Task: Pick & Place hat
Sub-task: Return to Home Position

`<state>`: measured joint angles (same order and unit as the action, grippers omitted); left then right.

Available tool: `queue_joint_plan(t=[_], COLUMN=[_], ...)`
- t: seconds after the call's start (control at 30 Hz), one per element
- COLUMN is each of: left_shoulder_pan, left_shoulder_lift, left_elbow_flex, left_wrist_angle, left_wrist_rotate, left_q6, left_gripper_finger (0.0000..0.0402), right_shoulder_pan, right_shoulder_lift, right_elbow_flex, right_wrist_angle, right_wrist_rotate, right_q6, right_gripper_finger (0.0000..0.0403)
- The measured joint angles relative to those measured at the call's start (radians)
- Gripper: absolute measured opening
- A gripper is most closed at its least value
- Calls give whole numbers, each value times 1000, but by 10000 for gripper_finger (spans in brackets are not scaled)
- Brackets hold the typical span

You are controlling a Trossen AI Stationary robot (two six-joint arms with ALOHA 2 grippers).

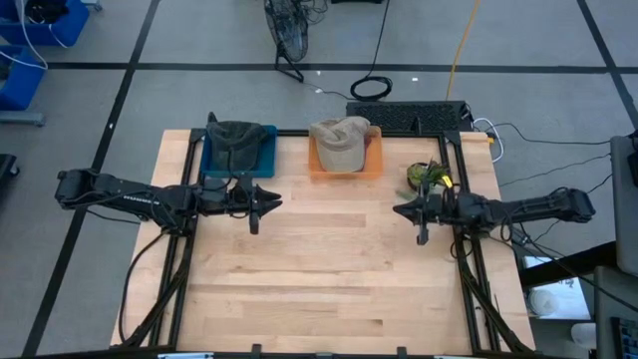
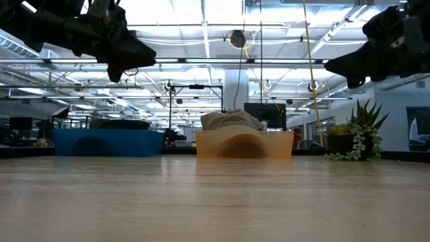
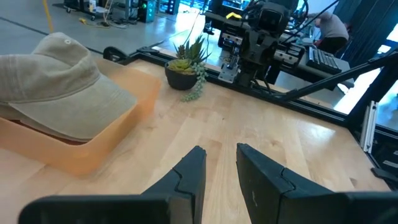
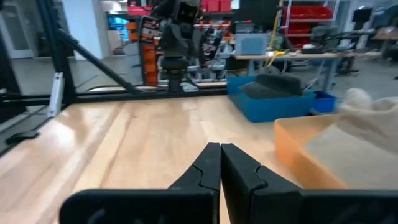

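We see a tan fabric cap [image 1: 337, 145] atop the orange plastic bin [image 1: 369, 172] (something dark red shows beneath it); the right wrist view blurs both and crops them.

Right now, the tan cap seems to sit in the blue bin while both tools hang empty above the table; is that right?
Not quite: the high view shows the tan cap in the orange bin, while the blue bin holds a dark cap. The left tool and right tool do hang empty above the table.

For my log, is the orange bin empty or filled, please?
Filled: a tan cap sits heaped above the rim of the orange bin.
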<state>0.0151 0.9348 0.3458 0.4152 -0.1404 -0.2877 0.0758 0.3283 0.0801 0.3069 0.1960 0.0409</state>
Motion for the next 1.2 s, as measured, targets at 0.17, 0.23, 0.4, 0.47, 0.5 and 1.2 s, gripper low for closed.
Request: queue_joint_plan(t=[0.17,0.23,0.4,0.47,0.5,1.2], left_shoulder_pan=[-4,-9,-22,-24,-24,-24], left_shoulder_lift=[0,0,0,0,0,0], left_elbow_flex=[0,0,0,0,0,0], left_wrist_angle=[0,0,0,0,0,4], left_wrist_rotate=[0,0,0,0,0,2], left_q6=[-8,-9,0,10,16,41], left_gripper_finger=[93,93,93,93,93,93], right_shoulder_pan=[19,19,18,18,16,15], right_shoulder_lift=[-2,-11,-38,-46,-48,-70], right_elbow_flex=[1,0,-10,-35,-51,-65], right_wrist_angle=[-2,-1,0,7,8,-44], right_wrist_rotate=[13,12,-66,-68,-66,-66], right_q6=[-7,-3,-1,-1,-1,3], right_gripper_finger=[0,0,0,0,0,0])
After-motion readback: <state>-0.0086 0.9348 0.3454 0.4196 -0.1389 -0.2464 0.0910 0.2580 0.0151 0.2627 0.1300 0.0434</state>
